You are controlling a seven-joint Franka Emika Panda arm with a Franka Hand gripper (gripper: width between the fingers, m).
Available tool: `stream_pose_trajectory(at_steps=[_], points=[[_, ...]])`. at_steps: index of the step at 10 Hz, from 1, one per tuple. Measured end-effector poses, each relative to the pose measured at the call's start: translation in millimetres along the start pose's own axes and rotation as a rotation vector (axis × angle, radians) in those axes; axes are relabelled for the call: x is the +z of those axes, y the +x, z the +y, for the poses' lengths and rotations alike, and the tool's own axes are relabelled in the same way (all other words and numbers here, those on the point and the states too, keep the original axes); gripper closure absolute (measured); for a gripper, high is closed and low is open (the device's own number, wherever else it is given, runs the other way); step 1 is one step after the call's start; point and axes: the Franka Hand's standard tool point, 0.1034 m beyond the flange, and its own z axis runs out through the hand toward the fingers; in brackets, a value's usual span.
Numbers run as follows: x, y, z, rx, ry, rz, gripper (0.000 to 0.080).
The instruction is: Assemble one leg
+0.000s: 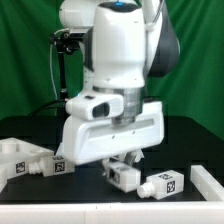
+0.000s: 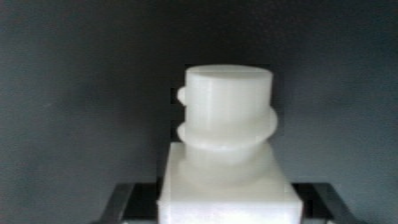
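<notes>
The leg (image 1: 123, 178) is near the middle of the black table (image 1: 90, 195), clamped in the gripper (image 1: 124, 164). The dark fingers (image 2: 134, 205) are closed against its square body, and its round end (image 2: 228, 95) juts out beyond them. Whether it touches the table cannot be told. A second leg (image 1: 164, 185) lies just beside it on the exterior view's right, and a third leg (image 1: 45, 165) lies well apart on that view's left.
</notes>
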Motion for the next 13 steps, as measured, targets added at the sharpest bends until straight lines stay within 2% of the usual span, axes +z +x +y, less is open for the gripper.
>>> stream_pose_trajectory(at_steps=[1,2,3,5,8,10,11,12,13], points=[[-13.9,0.0,-27.8,0.082,0.001,-0.009,0.0515],[-29.0,9.7,-59.4,0.15,-0.004,0.0,0.0515],[-34.1,19.1,-80.2,0.173,-0.008,0.008,0.0515],[-30.5,15.8,-74.3,0.145,-0.008,0.003,0.0515],[-29.5,14.1,-80.9,0.176,-0.007,0.005,0.0514],[-16.0,-24.8,-127.8,0.279,0.0,0.008,0.0514],[-2.0,-39.7,-151.1,0.314,0.005,0.019,0.0514],[13.0,-47.7,-160.4,0.318,0.01,0.005,0.0514],[22.8,-50.4,-159.6,0.329,0.014,-0.01,0.0514]])
